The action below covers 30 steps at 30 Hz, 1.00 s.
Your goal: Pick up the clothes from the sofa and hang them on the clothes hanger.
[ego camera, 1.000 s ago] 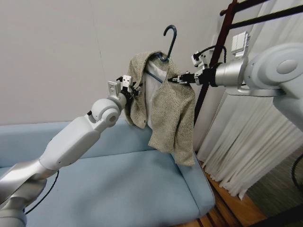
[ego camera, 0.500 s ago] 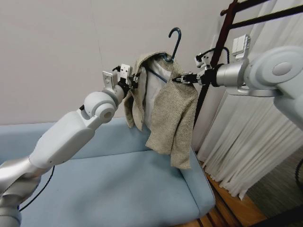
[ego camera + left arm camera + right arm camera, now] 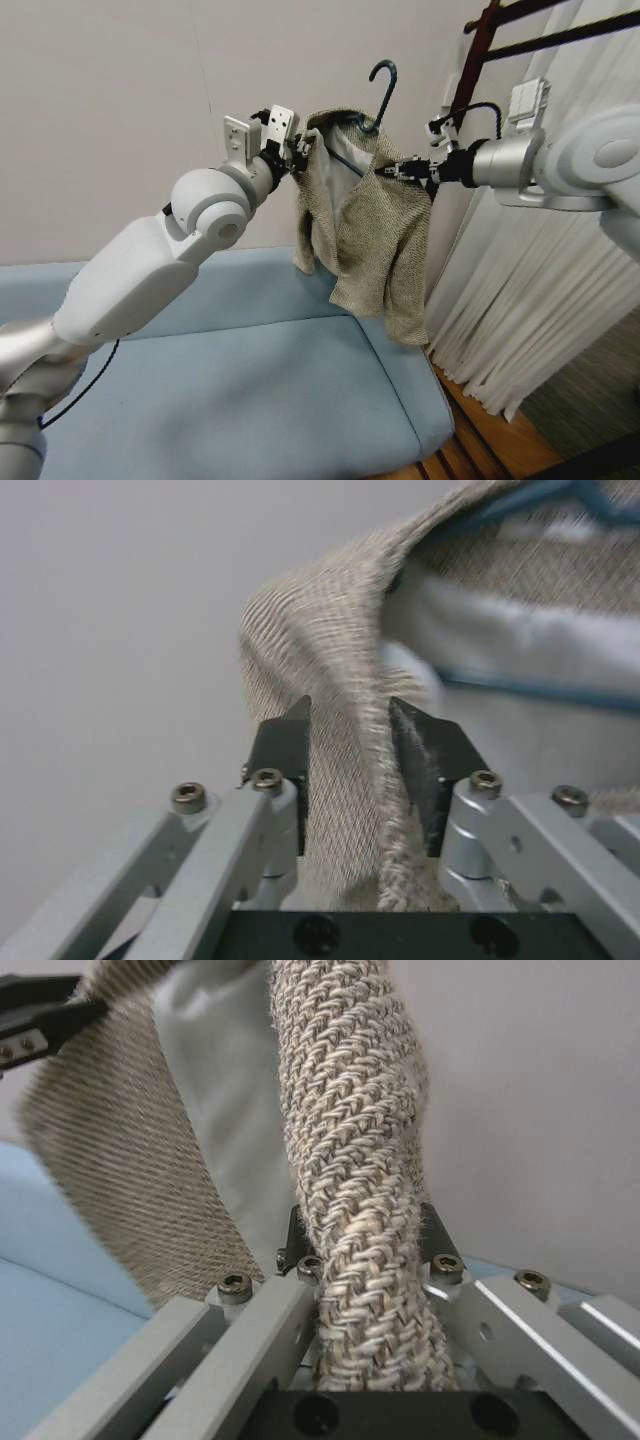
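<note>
We hold a beige tweed jacket (image 3: 372, 225) in the air above the pale blue sofa (image 3: 250, 400), draped on a blue hanger (image 3: 350, 160), with one shoulder in our right gripper. Our left gripper (image 3: 296, 156) is open around the jacket's left shoulder edge; in the left wrist view the woven hem runs straight down between the open pads of that gripper (image 3: 350, 750). Our right gripper (image 3: 388, 172) is pinched on the other shoulder, and in the right wrist view a thick roll of the coarse weave fills the gap between its jaws (image 3: 360, 1235). The hanger's long axis runs across from one gripper to the other, and its hook (image 3: 384, 84) rises above and between them, open end facing left. The dark wooden clothes rack (image 3: 476, 48) stands to the right of the hook, close behind our right gripper, with its bars higher up. We judge the right arm the nearer one to the rack.
</note>
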### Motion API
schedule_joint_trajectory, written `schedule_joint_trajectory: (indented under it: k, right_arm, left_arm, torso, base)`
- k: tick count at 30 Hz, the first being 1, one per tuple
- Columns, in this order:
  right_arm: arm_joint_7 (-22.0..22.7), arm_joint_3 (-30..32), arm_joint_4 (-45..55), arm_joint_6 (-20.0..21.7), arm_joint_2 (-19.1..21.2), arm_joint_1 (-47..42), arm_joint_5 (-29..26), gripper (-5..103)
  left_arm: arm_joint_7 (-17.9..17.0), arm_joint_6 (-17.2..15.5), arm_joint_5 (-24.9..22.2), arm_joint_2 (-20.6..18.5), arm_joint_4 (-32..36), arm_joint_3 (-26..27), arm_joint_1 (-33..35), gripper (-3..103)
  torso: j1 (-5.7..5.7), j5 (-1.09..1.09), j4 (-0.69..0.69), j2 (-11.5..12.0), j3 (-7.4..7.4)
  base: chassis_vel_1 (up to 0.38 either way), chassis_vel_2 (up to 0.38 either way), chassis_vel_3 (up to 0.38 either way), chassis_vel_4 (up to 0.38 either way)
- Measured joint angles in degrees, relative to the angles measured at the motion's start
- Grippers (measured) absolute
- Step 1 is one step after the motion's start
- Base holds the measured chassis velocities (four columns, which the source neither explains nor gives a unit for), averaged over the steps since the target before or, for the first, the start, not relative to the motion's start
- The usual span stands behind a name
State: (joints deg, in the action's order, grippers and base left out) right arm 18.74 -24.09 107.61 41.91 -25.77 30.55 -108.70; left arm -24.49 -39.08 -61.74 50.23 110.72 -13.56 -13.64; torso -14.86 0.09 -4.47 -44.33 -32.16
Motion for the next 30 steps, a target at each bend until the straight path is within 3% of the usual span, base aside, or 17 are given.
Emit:
schedule_joint_trajectory:
  k: [3,4,5,9,11,12,14,16,18,19,21,23,26,29,30]
  right_arm:
    - [1.09,0.34,-0.57,0.0,-0.49,0.38,-0.08,5]
    - [2.09,0.51,-0.69,0.0,-0.69,0.77,-0.87,5]
    - [2.09,0.51,-0.69,0.0,-0.69,0.77,-0.87,5]
    - [8.19,1.46,-0.66,0.0,-1.96,3.86,-8.03,5]
    - [10.05,1.82,-0.59,0.0,-2.5,4.8,-10.76,5]
    - [13.08,2.56,-0.61,0.0,-3.4,6.42,-15.43,5]
    - [14.99,3.04,-0.81,0.0,-3.9,7.31,-18.26,5]
    - [21.7,5.4,-1.51,-0.02,-5.48,8.53,-25.84,5]
    - [33.63,11.88,-2.58,-0.15,-7.65,7.58,-39.73,5]
    - [33.63,11.88,-2.58,-0.15,-7.65,7.58,-39.73,5]
    - [37.37,15.39,-2.64,-0.19,-7.72,5.58,-44.52,5]
    - [38.68,17.28,-1.46,-0.65,-5.39,2.76,-44.16,5]
    - [38.92,17.6,-0.67,-0.87,-3.45,1.35,-41.58,5]
    - [37.22,17.87,0.54,-1.01,1.0,-2.15,-31.35,5]
    - [36.57,17.98,0.83,-1.02,1.84,-2.91,-29.54,5]
  left_arm:
    - [5.59,-3.15,1.12,-3.6,0.79,3.2,3.51,45]
    - [6.37,-3.39,1.36,-4.6,0.93,3.63,4.83,45]
    - [6.37,-3.39,1.36,-4.6,0.93,3.63,4.83,45]
    - [7.35,-3.52,1.7,-7.66,1.02,6.19,10.42,67]
    - [7.35,-3.5,1.7,-8.2,1.01,6.71,11.32,67]
    - [7.38,-2.14,1.47,-9.22,0.97,7.72,12.65,78]
    - [7.39,-1.06,0.95,-9.64,0.97,8.26,13.21,78]
    - [7.3,2.2,-2.72,-10.83,1.01,10.19,14.86,89]
    - [6.84,8.25,-9.49,-12.86,1.52,13.39,17.78,98]
    - [6.84,8.25,-9.49,-12.86,1.52,13.39,17.78,98]
    - [6.63,11.88,-12.36,-14.85,2.22,16.24,20.8,99]
    - [6.09,14.94,-13.79,-18.1,3.73,20.34,26.06,100]
    - [5.77,15.93,-13.92,-19.99,4.96,24.88,31.06,100]
    - [5.39,16.27,-13.8,-22.0,7.97,36.42,43.66,100]
    - [5.36,16.27,-13.72,-22.07,8.52,37.93,45.2,100]
  torso:
    - [0.01,0.0,0.04,0.0,0.0]
    - [0.01,-0.01,0.03,0.0,0.0]
    - [0.01,-0.01,0.03,0.0,0.0]
    - [0.0,-0.02,0.01,0.0,0.0]
    - [0.0,-0.01,-0.01,0.0,0.0]
    - [0.0,-0.02,0.0,0.0,0.0]
    - [0.0,-0.03,0.0,0.0,0.0]
    - [0.01,-0.03,0.01,0.0,0.0]
    - [0.01,-0.04,0.02,0.0,0.0]
    - [0.01,-0.04,0.02,0.0,0.0]
    - [0.01,-0.03,0.01,0.0,0.0]
    - [0.0,0.01,0.03,0.0,0.0]
    - [0.01,0.0,-0.01,0.0,0.0]
    - [0.01,-0.03,0.04,-0.01,0.0]
    - [0.01,-0.03,0.04,0.0,0.0]
  base:
    - [0.0,0.0,0.0,0.0]
    - [0.0,0.0,0.0,0.0]
    - [0.0,0.0,0.0,0.0]
    - [0.0,0.0,0.0,0.0]
    - [0.0,0.0,0.0,0.0]
    - [0.0,0.0,0.0,0.0]
    - [0.0,0.0,0.0,0.0]
    - [0.0,0.0,0.0,0.0]
    - [0.0,0.0,0.0,0.0]
    - [0.0,0.0,0.0,0.0]
    - [0.0,0.0,0.0,0.0]
    - [0.0,0.0,0.0,0.0]
    - [0.0,0.0,0.0,0.0]
    - [0.0,0.0,0.0,0.0]
    - [0.0,0.0,0.0,0.0]
